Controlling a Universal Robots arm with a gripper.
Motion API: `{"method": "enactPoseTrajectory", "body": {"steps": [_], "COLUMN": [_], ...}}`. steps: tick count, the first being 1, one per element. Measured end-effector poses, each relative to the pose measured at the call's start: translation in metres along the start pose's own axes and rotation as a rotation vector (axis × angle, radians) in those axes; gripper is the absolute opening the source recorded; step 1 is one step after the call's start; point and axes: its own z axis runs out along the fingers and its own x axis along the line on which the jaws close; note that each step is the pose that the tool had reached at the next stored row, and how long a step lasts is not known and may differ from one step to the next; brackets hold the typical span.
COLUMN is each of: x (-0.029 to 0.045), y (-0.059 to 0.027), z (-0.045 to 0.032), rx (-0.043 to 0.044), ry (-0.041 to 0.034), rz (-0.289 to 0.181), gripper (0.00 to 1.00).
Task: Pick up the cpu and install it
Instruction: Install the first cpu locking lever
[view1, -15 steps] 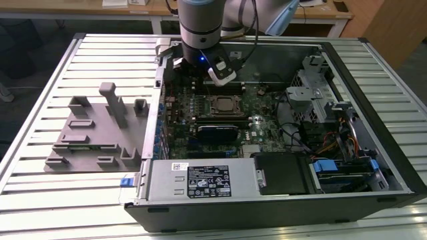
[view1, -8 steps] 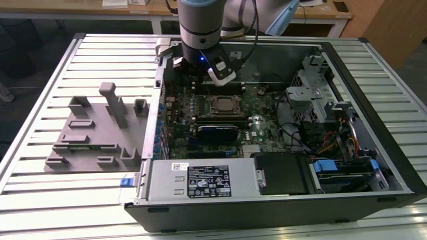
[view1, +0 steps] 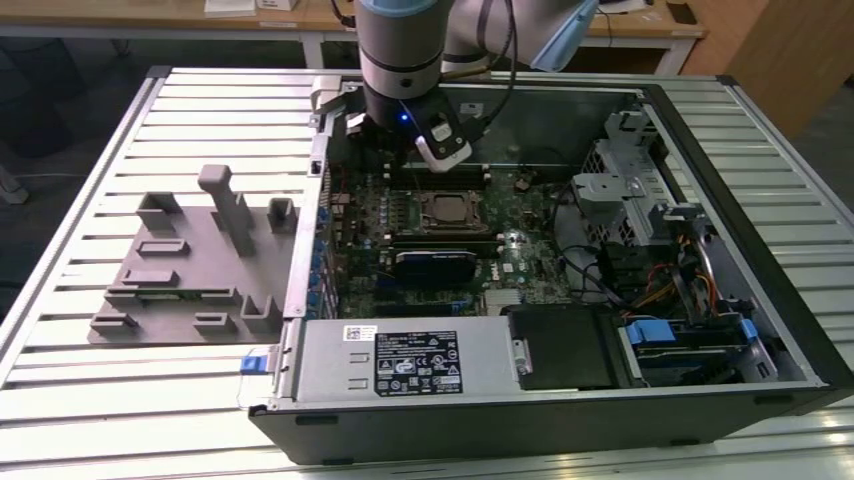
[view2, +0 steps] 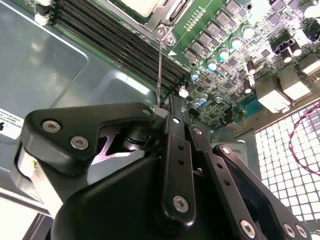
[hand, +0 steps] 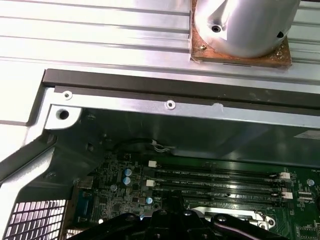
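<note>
Largely masked by its black hinged linkage, the gripper (view2: 166, 113) hangs inside the open steel case (view1: 561, 425); whether it grips anything cannot be told. The flat square silver-grey cpu (view1: 451, 211) sits in a metal socket frame (view2: 161, 22), cropped in the second wrist view.

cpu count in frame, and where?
1. The cpu sits in the motherboard socket, mid-board inside the open case in the exterior view. The arm hides some of the board behind it, so another could be out of sight.
</note>
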Motion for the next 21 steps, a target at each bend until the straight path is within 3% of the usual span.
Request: {"method": "enactPoseTrajectory", "body": {"steps": [4,8,21], "x": [-0.0041,-0.0126,-0.0374], "y": [-0.0002,-0.0006,-0.0017], "z": [0.0000,0.0001,0.0005], "rx": [0.0001,0.0015,0.0152], "ry": [0.0000,0.0000,-0.0023], "rz": [0.000,0.000,0.008], "gripper": [0.11,0.11,0.11]}}
